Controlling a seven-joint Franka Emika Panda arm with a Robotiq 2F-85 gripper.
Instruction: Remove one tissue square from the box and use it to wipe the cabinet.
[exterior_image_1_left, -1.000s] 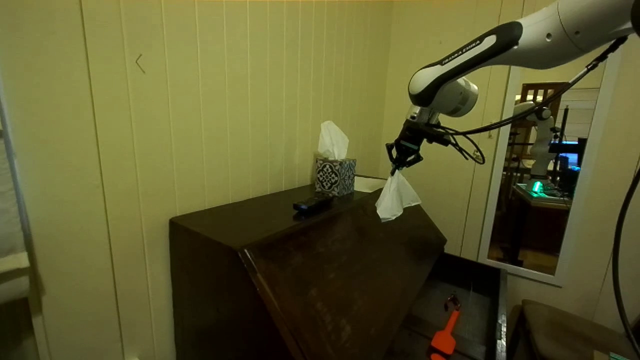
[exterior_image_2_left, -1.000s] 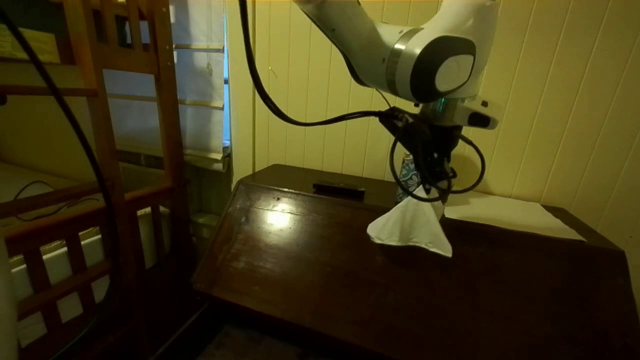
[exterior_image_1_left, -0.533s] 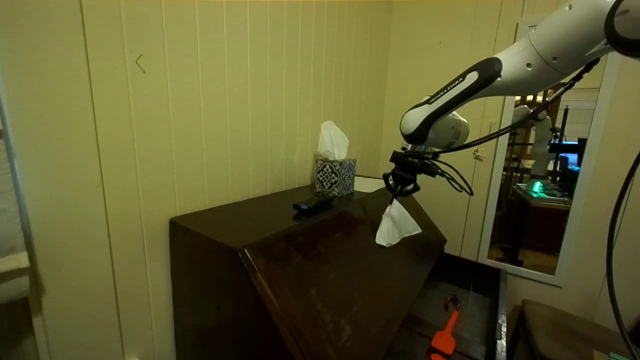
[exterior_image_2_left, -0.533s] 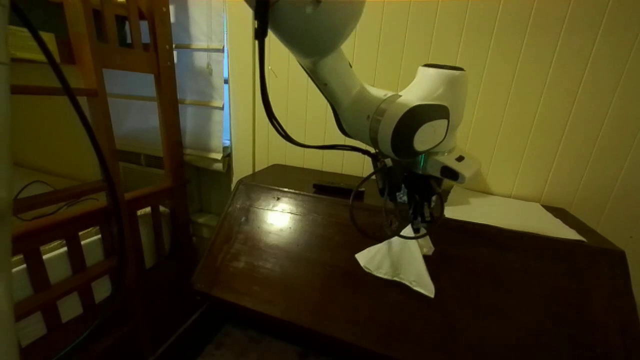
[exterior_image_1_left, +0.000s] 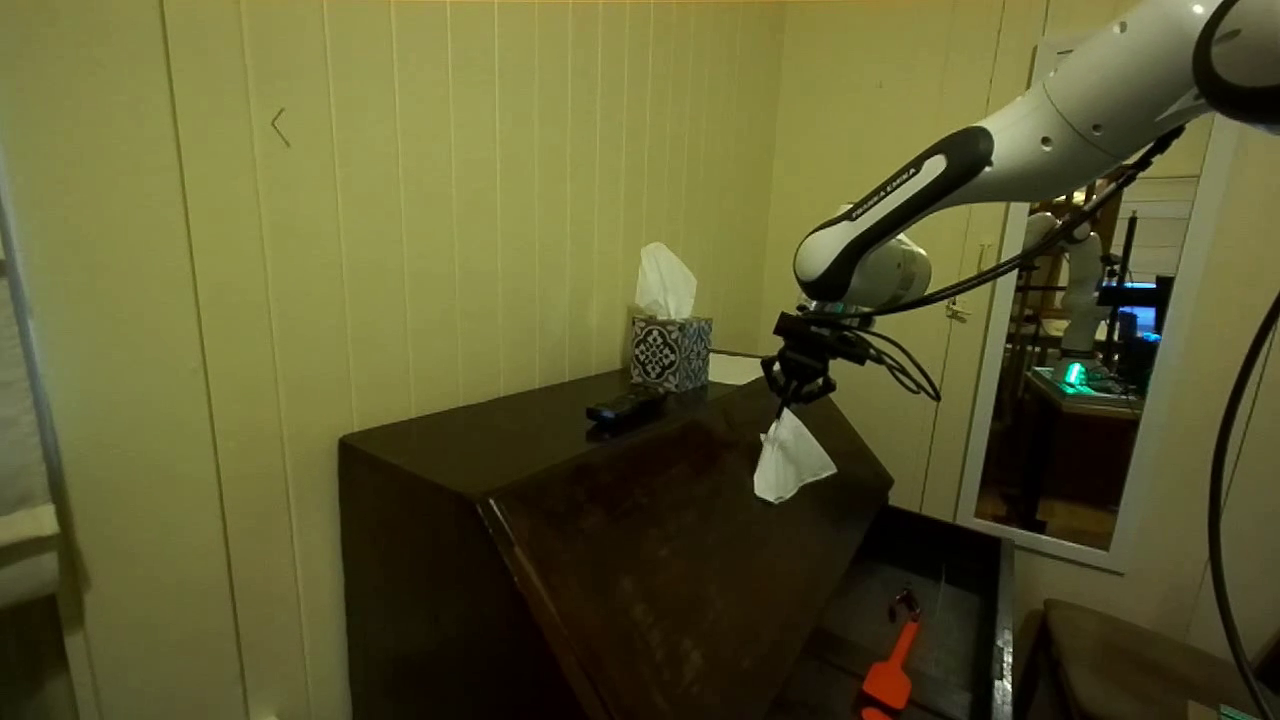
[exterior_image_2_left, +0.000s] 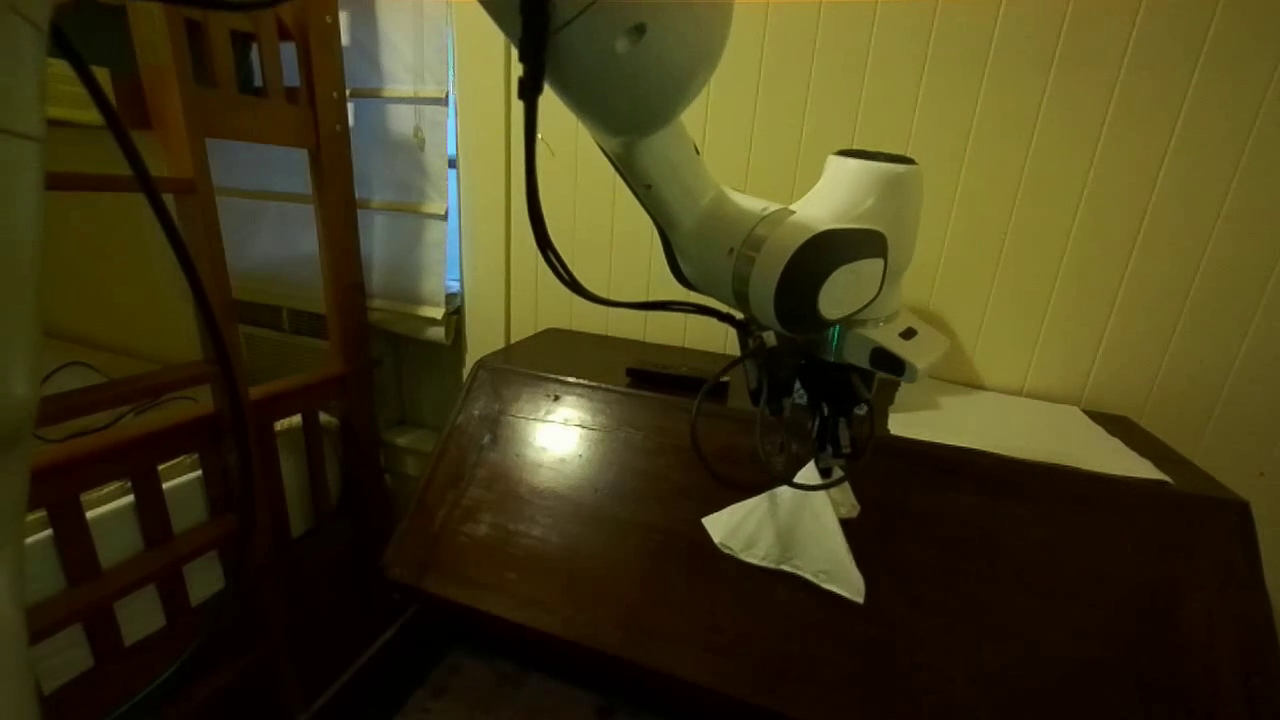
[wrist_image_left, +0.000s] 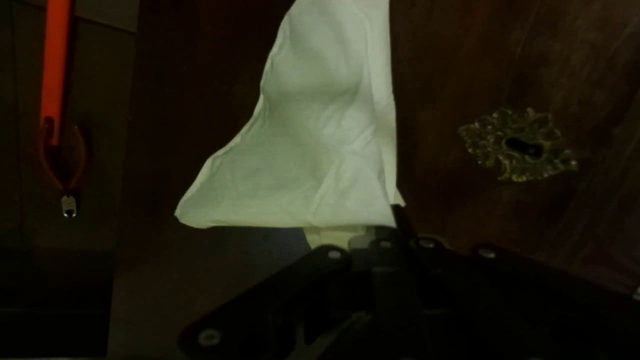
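Note:
My gripper (exterior_image_1_left: 784, 405) is shut on a white tissue (exterior_image_1_left: 793, 462), which hangs from the fingertips in both exterior views. The tissue (exterior_image_2_left: 790, 530) spreads out against the slanted front of the dark wooden cabinet (exterior_image_2_left: 600, 510); whether the fingertips (exterior_image_2_left: 828, 468) touch the wood I cannot tell. In the wrist view the tissue (wrist_image_left: 330, 125) fans out from the jaws (wrist_image_left: 395, 222). The patterned tissue box (exterior_image_1_left: 671, 353) stands on the cabinet (exterior_image_1_left: 640, 560) top with another tissue sticking up. In an exterior view the arm mostly hides the box.
A black remote (exterior_image_1_left: 625, 408) lies on the cabinet top near the box. A white sheet (exterior_image_2_left: 1010, 425) lies at the back. An open drawer holds an orange tool (exterior_image_1_left: 888, 682). A brass keyhole plate (wrist_image_left: 517, 145) is on the cabinet front. A mirror (exterior_image_1_left: 1060, 480) stands behind.
My gripper has come down toward the slanted cabinet front with the tissue, mostly in the first half second, then a little more. The box and remote have not moved.

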